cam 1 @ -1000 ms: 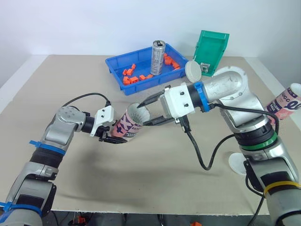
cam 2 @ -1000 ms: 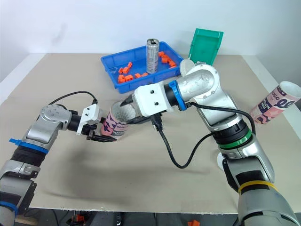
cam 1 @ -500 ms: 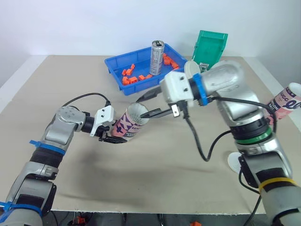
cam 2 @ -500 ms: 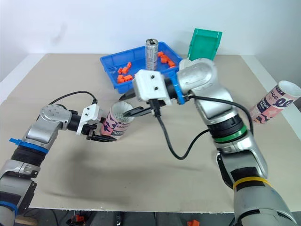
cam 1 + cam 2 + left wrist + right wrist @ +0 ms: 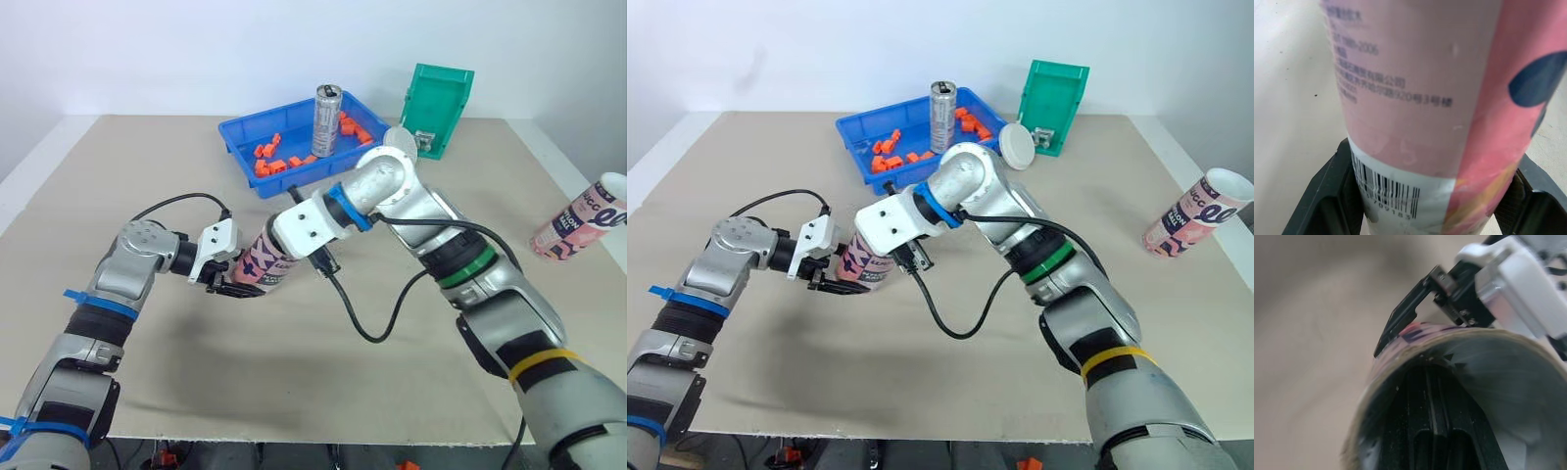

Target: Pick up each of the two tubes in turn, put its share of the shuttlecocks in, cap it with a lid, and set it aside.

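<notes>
A pink printed tube (image 5: 261, 264) lies tilted just above the table, its open mouth facing my right arm. My left gripper (image 5: 235, 280) is shut on the tube's lower end, and its black fingers (image 5: 1331, 197) clamp the barcode end of the tube (image 5: 1420, 98). My right gripper (image 5: 1432, 440) is shut, its two fingers pressed together and pushed inside the tube's mouth (image 5: 1400, 363). What lies deeper in the tube is hidden. A second pink tube (image 5: 586, 219) stands at the far right. A white lid (image 5: 400, 145) leans by the green bin.
A blue tray (image 5: 245, 137) with several orange pieces and an upright metal can (image 5: 326, 119) stands at the back. A green bin (image 5: 439, 93) stands tipped to the right of it. A black cable (image 5: 372, 328) loops from my right arm over the table.
My right gripper has shut and swung down and left, pushing its fingers into the tube's mouth. The left gripper and the tube have stayed put.
</notes>
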Tool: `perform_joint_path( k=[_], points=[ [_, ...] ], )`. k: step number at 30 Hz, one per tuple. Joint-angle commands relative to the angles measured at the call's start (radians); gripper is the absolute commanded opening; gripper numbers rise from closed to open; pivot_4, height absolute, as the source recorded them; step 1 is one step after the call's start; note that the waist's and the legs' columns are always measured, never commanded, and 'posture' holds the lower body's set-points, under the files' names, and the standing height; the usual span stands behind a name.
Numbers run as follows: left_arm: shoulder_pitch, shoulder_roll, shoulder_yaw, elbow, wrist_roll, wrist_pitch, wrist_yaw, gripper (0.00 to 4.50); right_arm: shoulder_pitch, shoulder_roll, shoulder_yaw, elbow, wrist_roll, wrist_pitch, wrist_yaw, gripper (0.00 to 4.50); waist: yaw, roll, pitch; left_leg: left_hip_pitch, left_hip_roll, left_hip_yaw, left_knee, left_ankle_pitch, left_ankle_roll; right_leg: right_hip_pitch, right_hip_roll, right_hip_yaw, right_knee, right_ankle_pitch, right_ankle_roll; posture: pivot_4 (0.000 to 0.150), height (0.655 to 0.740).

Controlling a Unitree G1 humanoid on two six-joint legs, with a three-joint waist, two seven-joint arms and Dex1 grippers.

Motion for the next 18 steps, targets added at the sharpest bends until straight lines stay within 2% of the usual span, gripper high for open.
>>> perform_joint_path(
  k=[1, 5, 8, 13, 18],
  points=[
    [-0.013, 0.004, 0.008, -0.008, -0.002, -0.001, 0.012, 2.98, -0.033, 0.066, 0.064, 0.064, -0.065, -0.093, 0.009, 0.02, -0.004, 0.000, 0.000, 0.000, 0.000, 0.000, 0.000, 0.000, 0.000, 0.000, 0.000, 0.000, 0.000, 0.000, 0.000, 0.150, 0.7400],
    [-0.008, 0.006, 0.010, -0.020, -0.005, 0.007, 0.017, 2.98, -0.069, 0.133, 0.049, 0.138, -0.086, -0.125, -0.010, 0.02, -0.012, 0.000, 0.000, 0.003, 0.002, 0.000, 0.000, 0.000, 0.000, 0.001, 0.002, -0.001, 0.001, 0.000, 0.000, 0.150, 0.7400],
    [-0.002, 0.010, 0.012, -0.029, -0.008, 0.011, 0.019, 2.98, -0.111, 0.147, -0.024, 0.186, -0.043, -0.106, -0.008, 0.02, -0.013, 0.000, 0.000, 0.005, 0.003, 0.000, -0.001, 0.002, 0.000, 0.001, 0.003, -0.001, 0.002, 0.002, -0.001, 0.150, 0.7400],
    [0.000, 0.013, 0.015, -0.028, -0.009, 0.010, 0.022, 2.98, -0.134, 0.071, -0.173, 0.112, 0.215, 0.052, 0.161, 0.02, -0.011, -0.001, 0.000, 0.000, 0.003, -0.003, -0.001, 0.006, -0.005, 0.000, 0.004, -0.001, 0.002, 0.002, 0.000, 0.150, 0.7400],
    [-0.001, 0.011, 0.017, -0.027, -0.012, 0.011, 0.026, 2.98, -0.129, -0.109, -0.154, 0.002, 0.388, 0.131, 0.170, 0.02, -0.009, -0.001, 0.001, -0.002, -0.001, -0.005, -0.003, 0.006, -0.005, 0.000, 0.001, -0.002, 0.001, 0.002, -0.001, 0.150, 0.7400]
  ],
)
